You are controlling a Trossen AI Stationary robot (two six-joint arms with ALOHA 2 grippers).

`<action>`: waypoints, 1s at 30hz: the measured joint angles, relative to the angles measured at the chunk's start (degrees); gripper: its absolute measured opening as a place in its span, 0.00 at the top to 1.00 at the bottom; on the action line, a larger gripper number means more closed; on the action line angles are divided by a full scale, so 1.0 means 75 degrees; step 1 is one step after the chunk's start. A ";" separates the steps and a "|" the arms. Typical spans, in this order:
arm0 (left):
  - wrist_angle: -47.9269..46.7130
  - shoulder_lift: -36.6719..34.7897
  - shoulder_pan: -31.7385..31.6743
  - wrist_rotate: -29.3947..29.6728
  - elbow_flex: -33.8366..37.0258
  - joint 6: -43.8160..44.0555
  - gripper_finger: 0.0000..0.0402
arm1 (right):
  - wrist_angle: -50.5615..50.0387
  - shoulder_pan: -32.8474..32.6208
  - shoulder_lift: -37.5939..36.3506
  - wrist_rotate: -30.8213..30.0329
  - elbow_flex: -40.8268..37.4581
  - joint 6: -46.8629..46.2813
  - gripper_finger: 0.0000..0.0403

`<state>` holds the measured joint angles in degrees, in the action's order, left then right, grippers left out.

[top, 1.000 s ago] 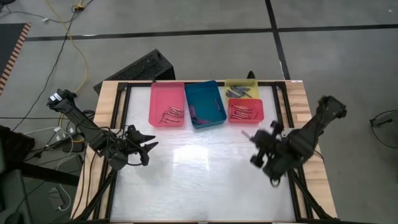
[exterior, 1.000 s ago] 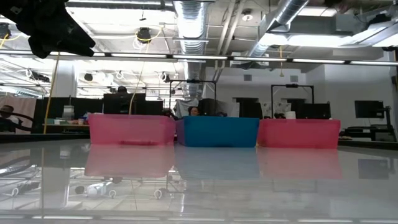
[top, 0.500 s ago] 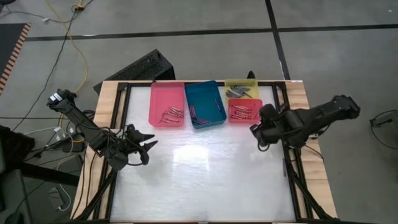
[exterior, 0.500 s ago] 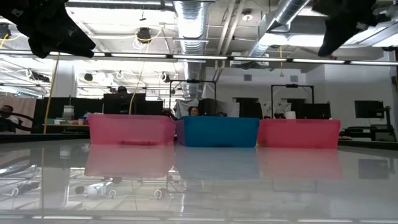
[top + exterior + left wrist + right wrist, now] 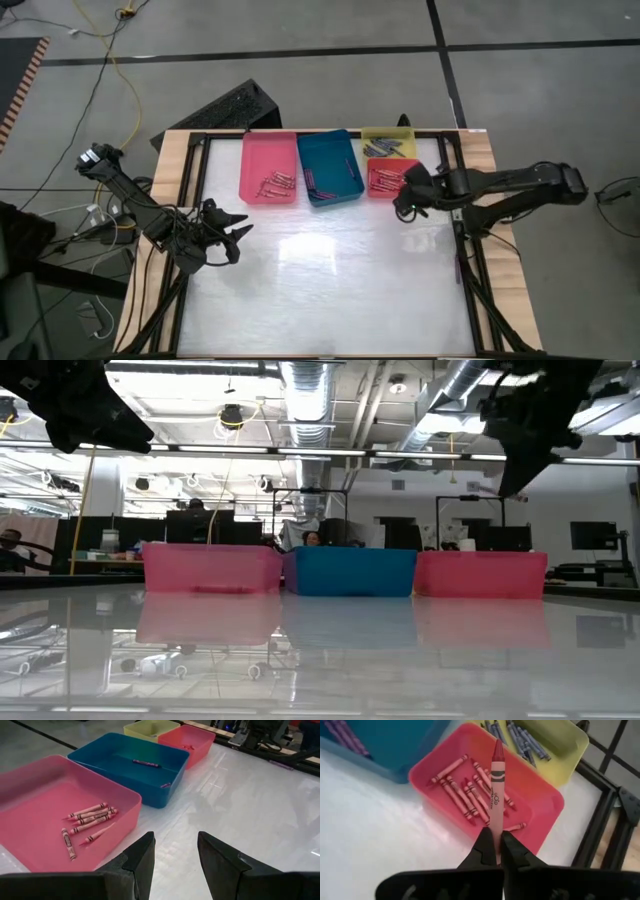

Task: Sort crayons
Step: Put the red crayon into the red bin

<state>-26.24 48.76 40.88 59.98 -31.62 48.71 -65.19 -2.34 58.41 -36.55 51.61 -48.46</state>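
White tabletop (image 5: 330, 290) with a glossy sheen, and your four trays sit in a row along its far edge: pink tray (image 5: 268, 166), teal tray (image 5: 329, 165), then the red tray (image 5: 395, 178) with the yellow tray (image 5: 389, 143) right behind it.

Taking the red tray as your reference: your right gripper (image 5: 494, 841) hangs just over its near rim, fingers pinched together on one red crayon (image 5: 497, 780). You've got it clamped at its blunt end, so the long axis runs straight out from the fingertips and the pointed tip aims across the red tray toward the yellow one. Under it, a loose batch of red crayons (image 5: 470, 790) lies on the tray floor, most of them slanted at roughly the same diagonal.

Grey-blue crayons (image 5: 517, 737) are in the yellow tray behind the red one. Purple crayons (image 5: 146, 763) lie in the teal tray beside it, and pink crayons (image 5: 89, 818) in the pink tray, farthest from it.

Your left gripper (image 5: 175, 852) waits well away from the red tray, near the table's left edge, fingers apart and holding nothing.
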 joint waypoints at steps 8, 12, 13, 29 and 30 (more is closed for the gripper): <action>-0.0003 0.0002 0.0003 -0.0002 0.0000 0.0000 0.65 | 0.1493 0.1500 0.0003 0.0853 -0.0599 0.1425 1.00; -0.0005 -0.0001 0.0000 -0.0002 0.0000 -0.0002 0.65 | 0.2293 0.2227 0.0003 0.1228 -0.0863 0.2088 1.00; -0.0003 0.0002 0.0000 -0.0002 0.0000 0.0000 0.65 | 0.2508 0.2402 0.0003 0.1352 -0.0945 0.2247 1.00; -0.0029 0.0000 0.0001 -0.0003 0.0000 -0.0003 0.65 | 0.4373 0.4004 0.0871 0.2677 -0.1852 0.3499 1.00; -0.0032 -0.0001 0.0001 -0.0004 0.0000 -0.0003 0.65 | 0.4376 0.4038 0.0981 0.2685 -0.1854 0.3516 1.00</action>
<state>-26.48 48.75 40.89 59.95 -31.62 48.69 -32.37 27.95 65.77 -16.41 37.70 -22.08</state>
